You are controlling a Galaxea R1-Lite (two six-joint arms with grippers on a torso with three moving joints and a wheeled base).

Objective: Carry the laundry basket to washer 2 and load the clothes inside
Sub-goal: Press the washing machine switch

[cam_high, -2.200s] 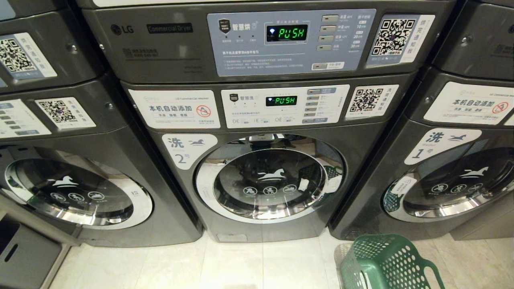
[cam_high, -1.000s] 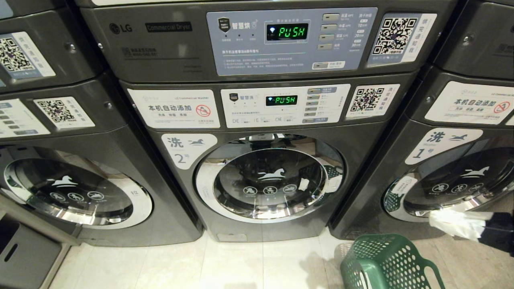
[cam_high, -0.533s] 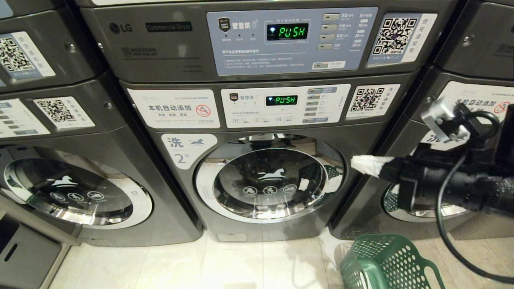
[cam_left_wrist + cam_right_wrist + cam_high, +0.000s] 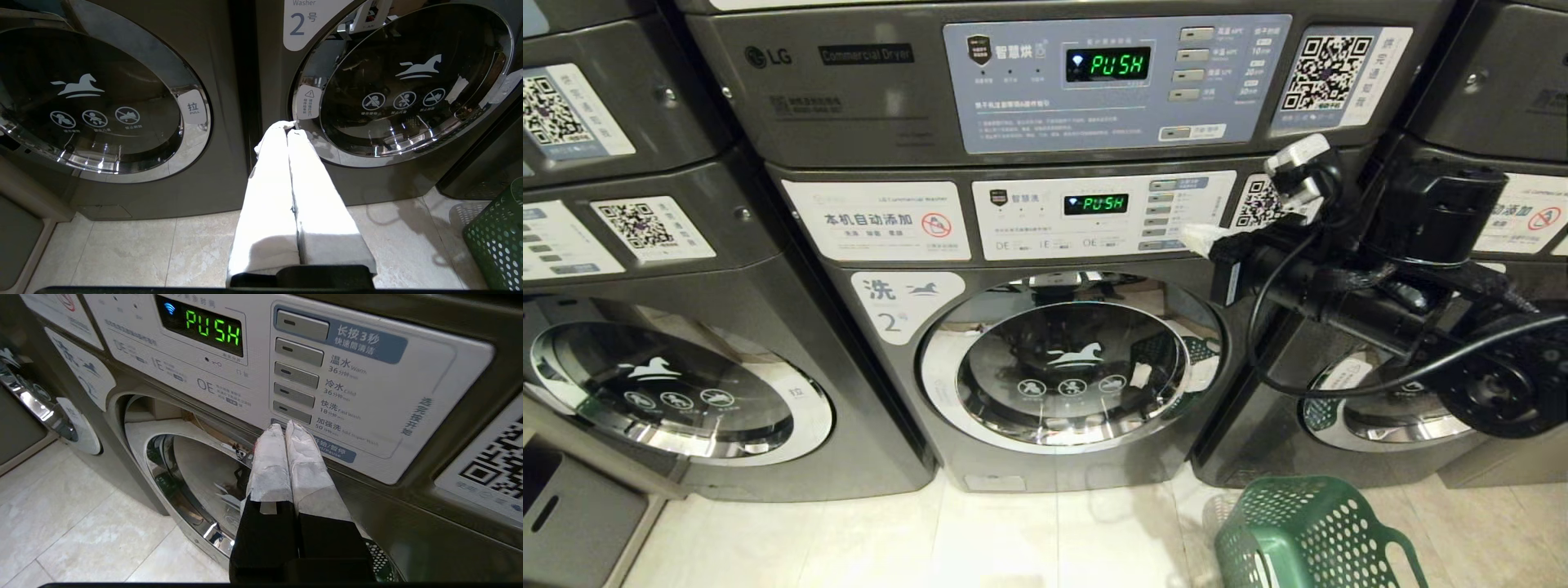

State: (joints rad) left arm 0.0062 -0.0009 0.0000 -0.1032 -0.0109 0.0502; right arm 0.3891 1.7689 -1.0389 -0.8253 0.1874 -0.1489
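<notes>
Already the laundry basket (image 4: 1311, 535) sat on the floor just right of washer 2 (image 4: 1066, 363), whose door was shut. The right pincer (image 4: 1199, 239), clenched and empty, hovered by the control panel (image 4: 1098, 214); the left pincer (image 4: 286, 126), also clenched, hung still. Next, I reckoned, the door wanted opening.

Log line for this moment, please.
right gripper: shut, at washer 2 button panel | left gripper: shut, parked | door: closed | basket: on floor
</notes>
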